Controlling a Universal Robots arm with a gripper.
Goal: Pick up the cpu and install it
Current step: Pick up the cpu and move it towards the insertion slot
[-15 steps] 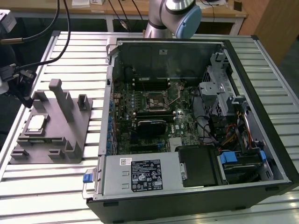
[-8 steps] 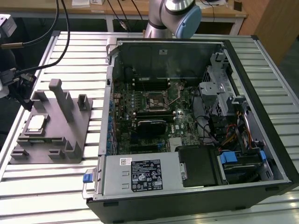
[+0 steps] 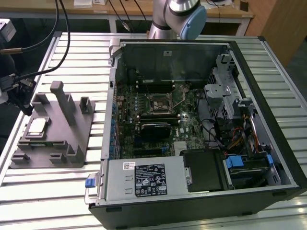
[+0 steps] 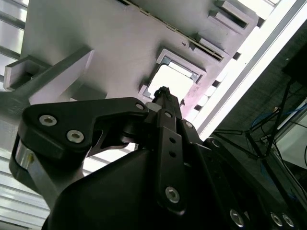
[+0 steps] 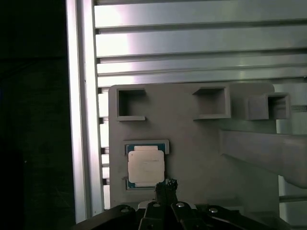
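Closest to both wrist cameras are the black links and screws of the gripper point(image 4: 163, 91), which narrow to a thin tip point(image 5: 166, 184). Its fingers look drawn together at that tip, with nothing held between them. Just past the tip lies the cpu point(image 5: 146, 166), flat in a shallow square recess of the grey fixture point(image 5: 192, 139), its pale metal top facing up with a darker rim around it. In the first wrist view the tip stands at one corner of the chip, right beside it. Whether they touch cannot be told. In the second wrist view the cpu point(image 4: 176, 79) is a bright square just beyond the tip. Other square pockets and upright posts rise from the fixture further on. Under the fixture is the slatted metal table point(image 5: 192, 28). In the exterior view the cpu point(image 3: 37, 126) sits at the fixture's point(image 3: 67, 143) side toward the exterior view's left. Well apart, toward the exterior view's right, lies an open computer case point(image 3: 268, 120) with the black-framed socket point(image 3: 160, 104) on its board. Beyond the case rises the arm point(image 3: 184, 14).
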